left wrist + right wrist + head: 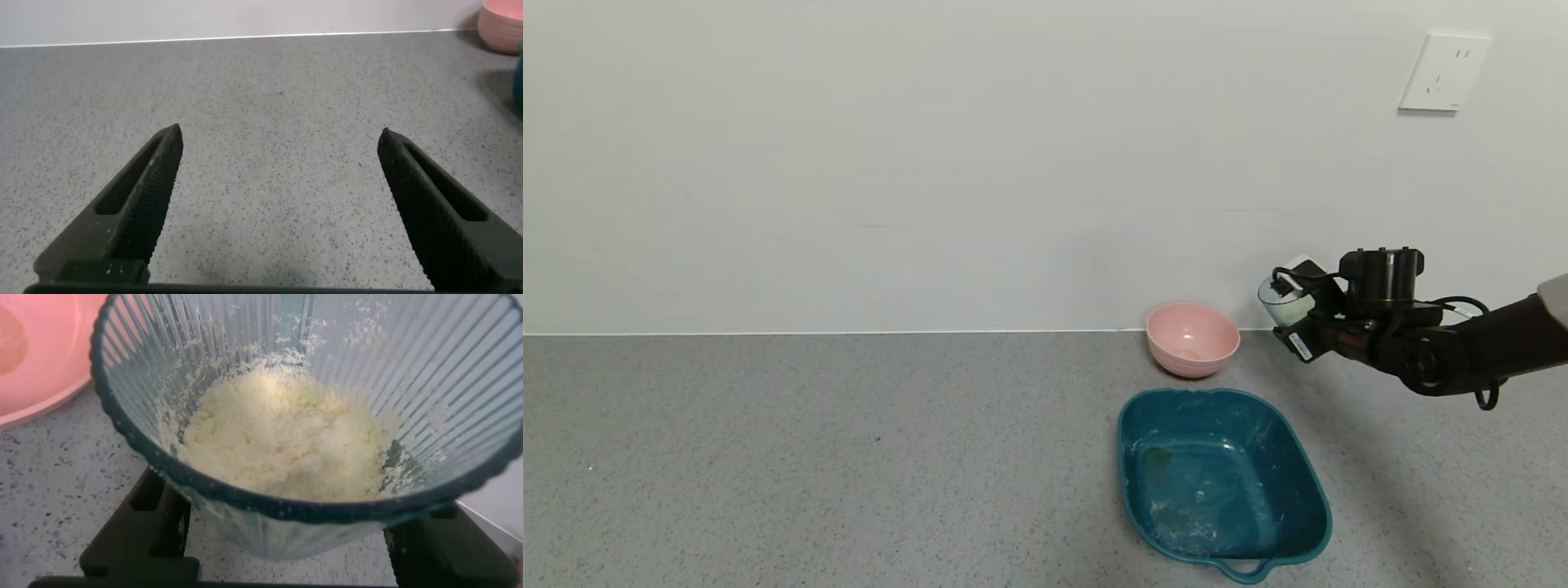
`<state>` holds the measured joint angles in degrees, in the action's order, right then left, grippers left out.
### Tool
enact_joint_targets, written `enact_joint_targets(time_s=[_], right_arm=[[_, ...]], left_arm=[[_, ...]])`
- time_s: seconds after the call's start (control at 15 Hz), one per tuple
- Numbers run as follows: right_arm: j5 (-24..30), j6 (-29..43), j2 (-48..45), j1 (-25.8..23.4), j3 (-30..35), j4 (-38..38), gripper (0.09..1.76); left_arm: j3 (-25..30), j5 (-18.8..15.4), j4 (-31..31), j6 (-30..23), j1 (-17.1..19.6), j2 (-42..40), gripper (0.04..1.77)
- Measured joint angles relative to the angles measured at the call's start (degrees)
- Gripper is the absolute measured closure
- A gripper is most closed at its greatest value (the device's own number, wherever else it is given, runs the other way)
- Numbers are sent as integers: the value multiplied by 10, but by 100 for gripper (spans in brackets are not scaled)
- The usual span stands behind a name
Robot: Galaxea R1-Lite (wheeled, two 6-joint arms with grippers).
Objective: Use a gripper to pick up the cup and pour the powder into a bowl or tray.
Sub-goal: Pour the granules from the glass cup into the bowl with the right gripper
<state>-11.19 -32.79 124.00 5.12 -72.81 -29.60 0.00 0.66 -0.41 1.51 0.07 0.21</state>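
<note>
I see my right black two-fingered gripper clamped around the small translucent blue-green ribbed plastic cup, held in the air just right of the small round pink plastic bowl; pale white powder sits heaped inside the cup. My left gripper hangs wide apart over the grey speckled countertop

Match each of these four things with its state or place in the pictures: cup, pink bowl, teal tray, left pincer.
Things:
1. cup
2. pink bowl
3. teal tray
4. left pincer

States:
A. open over bare counter
B. by the wall, nearly empty
C. held in the right pincer, powder inside
D. nearest the robot, dusted with white streaks

Pairs: 1-C, 2-B, 3-D, 4-A
</note>
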Motion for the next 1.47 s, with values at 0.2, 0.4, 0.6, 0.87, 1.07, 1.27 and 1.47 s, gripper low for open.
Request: enact_joint_targets(time_s=[0.2,0.4,0.6,0.87,1.07,1.27,1.47], right_arm=[[-36,-15,6,24,-2,-1,52],[-64,-31,8,39,-3,-1,52],[-81,-66,8,48,-4,0,52],[-92,-123,7,51,-5,-3,52],[-111,-169,5,54,-5,-5,52],[-131,-205,5,64,-7,-3,52],[-156,-241,7,76,-18,-1,52]], left_arm=[[0,0,0,0,0,0,9],[0,0,0,0,0,0,9],[0,0,0,0,0,0,9],[0,0,0,0,0,0,9],[0,0,0,0,0,0,9],[0,0,0,0,0,0,9],[0,0,0,0,0,0,9]])
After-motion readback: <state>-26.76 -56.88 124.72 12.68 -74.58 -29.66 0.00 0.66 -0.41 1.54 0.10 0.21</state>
